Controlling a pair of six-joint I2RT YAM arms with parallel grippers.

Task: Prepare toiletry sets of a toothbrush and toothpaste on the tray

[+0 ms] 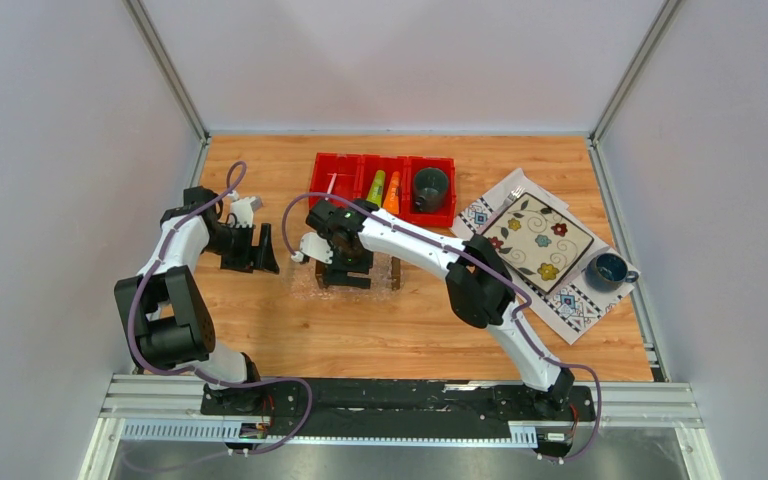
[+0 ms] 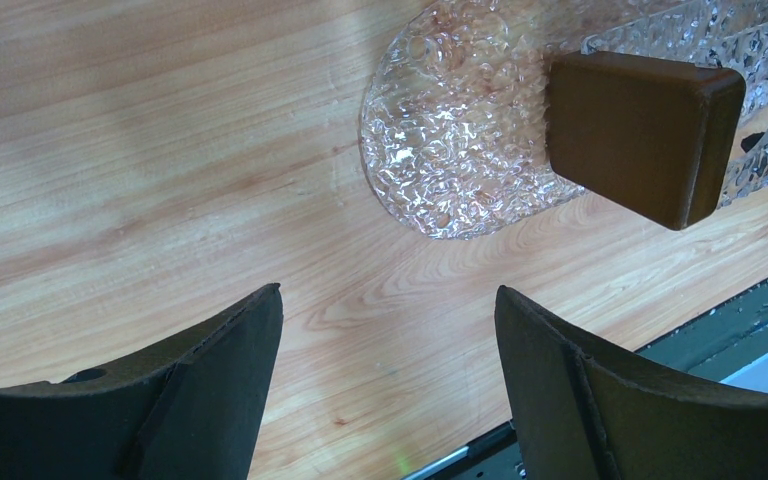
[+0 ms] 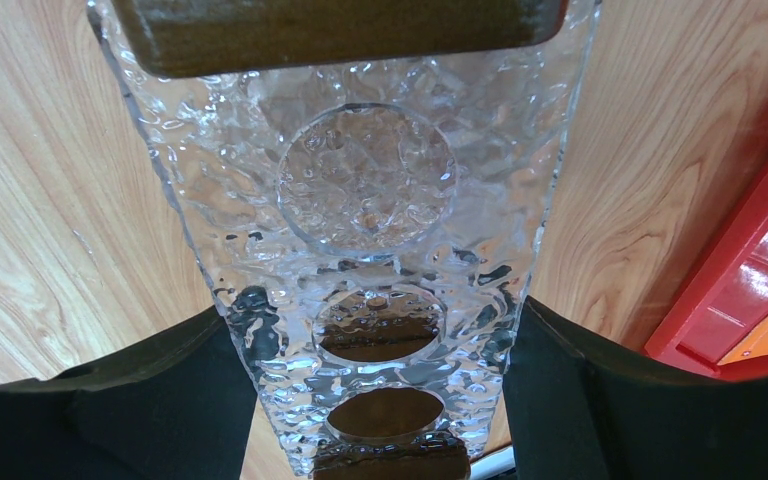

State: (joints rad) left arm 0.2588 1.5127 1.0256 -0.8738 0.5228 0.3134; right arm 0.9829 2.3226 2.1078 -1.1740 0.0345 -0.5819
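Observation:
The clear dimpled tray lies on the wooden table in front of the red bin, with a brown block handle at its right end. My right gripper straddles it. In the right wrist view both fingers press the long sides of the tray, shut on it. My left gripper hangs open just left of the tray. Its wrist view shows the tray's rounded lip and a handle beyond the empty gripper. In the bin lie the white toothbrush and the green and orange toothpaste tubes.
A dark mug stands in the bin's right compartment. At the right, a flower-patterned plate and a blue cup rest on a patterned cloth. The bin's corner shows close beside the right gripper.

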